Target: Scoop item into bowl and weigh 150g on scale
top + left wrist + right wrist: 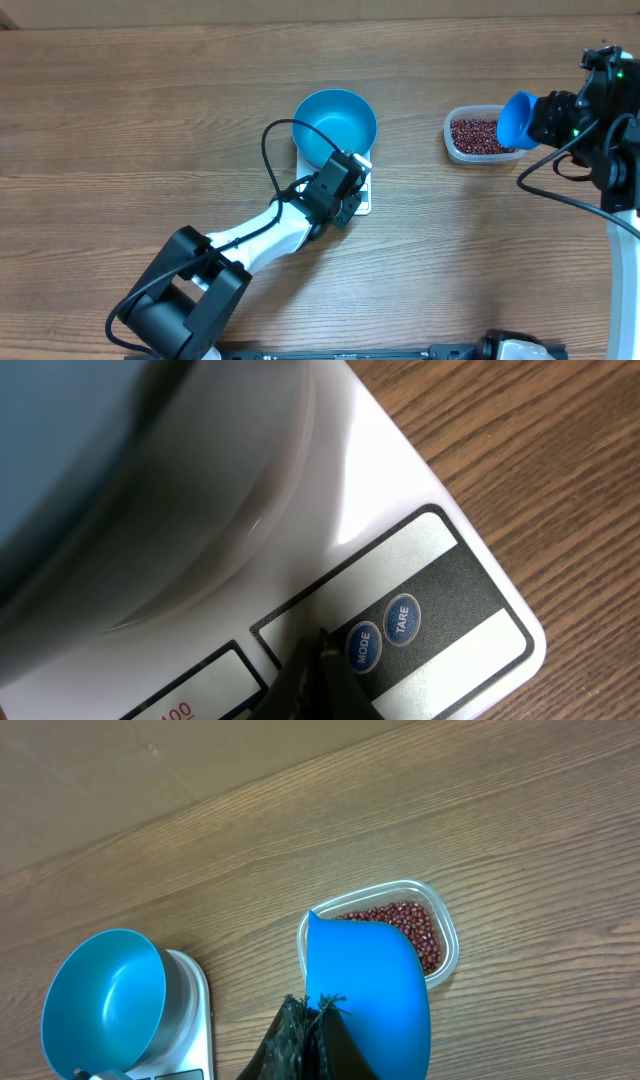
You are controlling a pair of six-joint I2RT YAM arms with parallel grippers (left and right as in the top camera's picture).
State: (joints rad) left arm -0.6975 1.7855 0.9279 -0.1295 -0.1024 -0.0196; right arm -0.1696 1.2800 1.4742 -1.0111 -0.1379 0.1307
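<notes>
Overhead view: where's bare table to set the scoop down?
Free: the table strip between blue bowl and bean tub; the far side behind them; the near stretch in front of the tub. Crowded: the front of the scale, where the left gripper sits at its buttons.

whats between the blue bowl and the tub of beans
Nothing: the overhead view shows only bare wooden table between the blue bowl and the clear tub of beans.

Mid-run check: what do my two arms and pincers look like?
Left arm and right arm: white links, chunky black joints. Left pincer and right pincer are black. A black cable loops off the left; more trail from the right, beside a small green light.
</notes>
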